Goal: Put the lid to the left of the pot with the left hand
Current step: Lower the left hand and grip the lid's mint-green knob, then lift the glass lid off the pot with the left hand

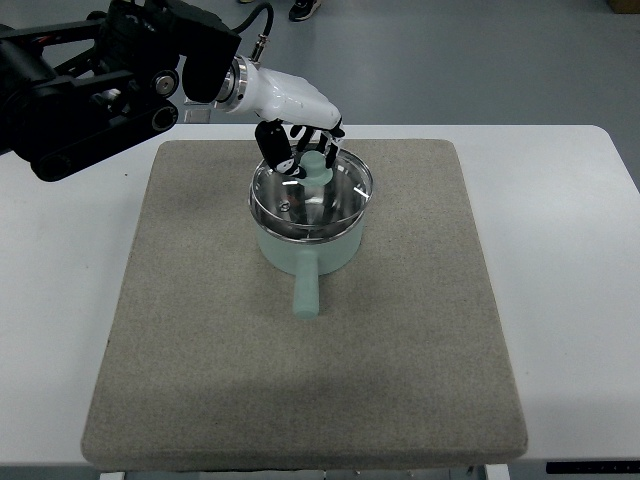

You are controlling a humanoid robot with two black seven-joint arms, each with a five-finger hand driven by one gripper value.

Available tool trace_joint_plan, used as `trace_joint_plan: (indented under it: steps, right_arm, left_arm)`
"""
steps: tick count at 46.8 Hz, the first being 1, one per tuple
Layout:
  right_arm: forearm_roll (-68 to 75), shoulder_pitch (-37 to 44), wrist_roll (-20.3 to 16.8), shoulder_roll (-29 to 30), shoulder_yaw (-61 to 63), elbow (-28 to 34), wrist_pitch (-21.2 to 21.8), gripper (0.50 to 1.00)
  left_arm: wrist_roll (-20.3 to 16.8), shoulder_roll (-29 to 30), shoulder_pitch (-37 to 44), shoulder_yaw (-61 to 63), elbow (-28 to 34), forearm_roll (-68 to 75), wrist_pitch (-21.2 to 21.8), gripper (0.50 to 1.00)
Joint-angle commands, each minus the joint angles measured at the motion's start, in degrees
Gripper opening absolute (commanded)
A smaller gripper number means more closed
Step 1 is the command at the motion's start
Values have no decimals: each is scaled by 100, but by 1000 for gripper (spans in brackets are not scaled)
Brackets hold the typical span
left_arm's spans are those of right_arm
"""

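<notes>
**Even overhead light, soft shadows, bright glints on the lid**

The top view is evenly and brightly lit from above, with no hard-edged shadows. The white table (570, 300) reads near-white without blowing out. A faint, diffuse shadow lies on the grey mat (400, 360) around the pot (300, 250), spreading toward 6 o'clock beneath its handle. The glass lid (311, 196) and its metal rim carry small sharp white reflections, strongest toward 3 o'clock. The left hand (298, 115) shows a smooth highlight on its white shell, while the black arm behind it, toward 10 o'clock, loses detail in dark tones. Focus holds across the frame; the mat's weave looks slightly soft, and its edges bow slightly outward.
</notes>
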Motion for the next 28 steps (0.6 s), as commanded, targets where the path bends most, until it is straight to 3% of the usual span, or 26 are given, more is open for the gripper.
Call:
trace_joint_plan:
  steps: [1, 13, 28]
  right_arm:
    - [-1, 2, 0, 0, 0, 0, -2, 924]
    - [-1, 2, 0, 0, 0, 0, 6, 924]
    - [-1, 2, 0, 0, 0, 0, -2, 924]
  left_arm:
    - [5, 8, -18, -8, -1, 5, 1, 500]
    - [-4, 131, -97, -17, -10, 5, 1, 500]
    - [-4, 966, -229, -8, -317, 5, 1, 500]
